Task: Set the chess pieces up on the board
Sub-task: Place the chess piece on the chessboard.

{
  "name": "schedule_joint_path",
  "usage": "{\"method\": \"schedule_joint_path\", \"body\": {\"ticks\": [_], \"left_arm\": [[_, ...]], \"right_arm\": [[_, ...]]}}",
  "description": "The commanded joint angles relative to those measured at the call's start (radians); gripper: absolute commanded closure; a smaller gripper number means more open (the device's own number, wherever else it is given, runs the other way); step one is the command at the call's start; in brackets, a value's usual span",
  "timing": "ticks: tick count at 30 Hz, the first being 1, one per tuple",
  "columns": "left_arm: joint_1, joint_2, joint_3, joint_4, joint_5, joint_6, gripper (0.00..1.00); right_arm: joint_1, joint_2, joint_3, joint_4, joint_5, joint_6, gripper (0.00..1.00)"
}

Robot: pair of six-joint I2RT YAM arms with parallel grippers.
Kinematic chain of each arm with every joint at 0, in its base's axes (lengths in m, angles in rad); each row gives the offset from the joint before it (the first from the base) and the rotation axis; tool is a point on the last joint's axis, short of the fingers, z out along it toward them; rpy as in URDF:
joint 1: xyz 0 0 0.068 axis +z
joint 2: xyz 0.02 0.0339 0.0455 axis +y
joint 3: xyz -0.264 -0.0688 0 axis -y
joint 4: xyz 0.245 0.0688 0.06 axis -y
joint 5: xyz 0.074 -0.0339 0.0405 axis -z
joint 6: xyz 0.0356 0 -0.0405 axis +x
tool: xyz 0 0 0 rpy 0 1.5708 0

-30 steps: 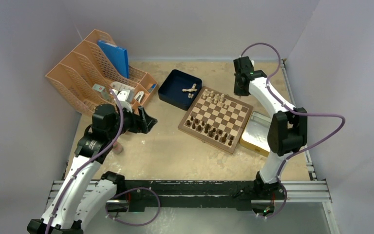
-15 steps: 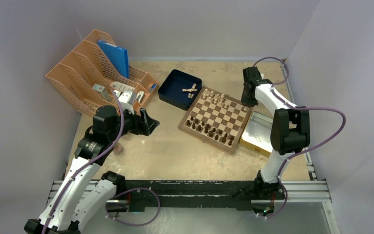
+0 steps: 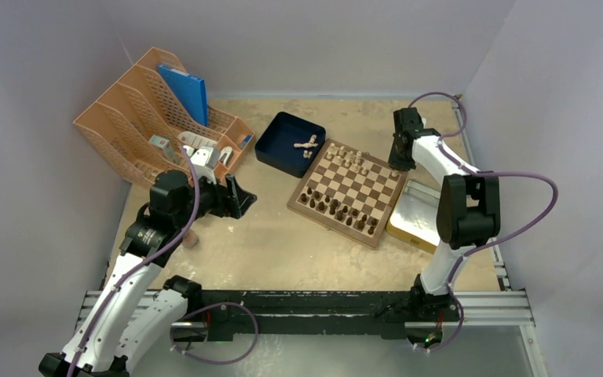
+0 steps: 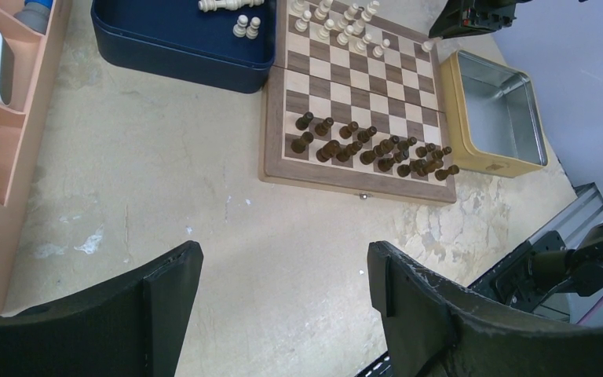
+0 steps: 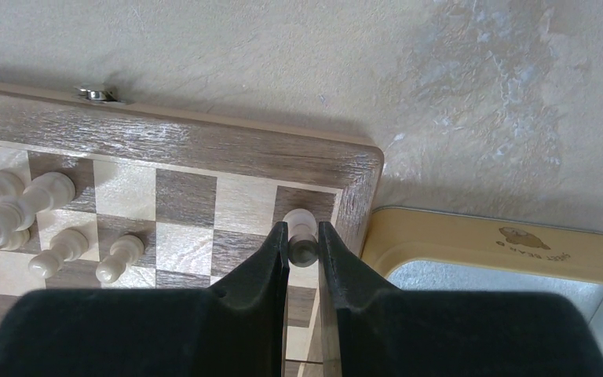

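At the bottom of the overhead view the left arm climbs from its base, bends at the elbow and reaches toward frame centre. Its left hand hangs over the bare sandy bench, black fingers spread wide with nothing between them. That gap reads plainly only in the left wrist view.

Further off lies the square wooden chessboard of dark brown and cream squares. The dark brown chess pieces fill its nearer rows and the pale cream wooden chess pieces stand along its far rows. The same view shows a few more pale ones lying in the dark blue square tray, just beside the board at upper left.

The right arm rises at lower right, folds at the elbow and stretches to the board's far right corner, wrist turned down. In the overhead view its right hand is a dark blur. The right wrist view shows it pinched closed on a single pale piece at the corner square beside the rim. Whether that piece rests on the square cannot be told. The yellow-rimmed shiny metal tin sits just beside that corner.

Farthest, at upper left, stands the orange perforated plastic desk organiser.
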Motion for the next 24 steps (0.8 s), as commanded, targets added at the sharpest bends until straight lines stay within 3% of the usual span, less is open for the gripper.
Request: {"method": "schedule_joint_path", "body": {"ticks": [1,12,24], "left_arm": [[-0.005,-0.012,-0.001,0.034,-0.009,0.023,0.23],[-0.007,-0.007,-0.001,0.034,-0.009,0.022,0.23],[-0.007,-0.006,-0.001,0.033,-0.011,0.022,0.23]], "right_arm": [[-0.003,-0.002,-0.008,0.012,0.008,0.011,0.85],[-0.003,0.012,-0.01,-0.002,0.029,0.014,0.83],[-0.003,0.005,0.004,0.003,0.022,0.017,0.68]]}}
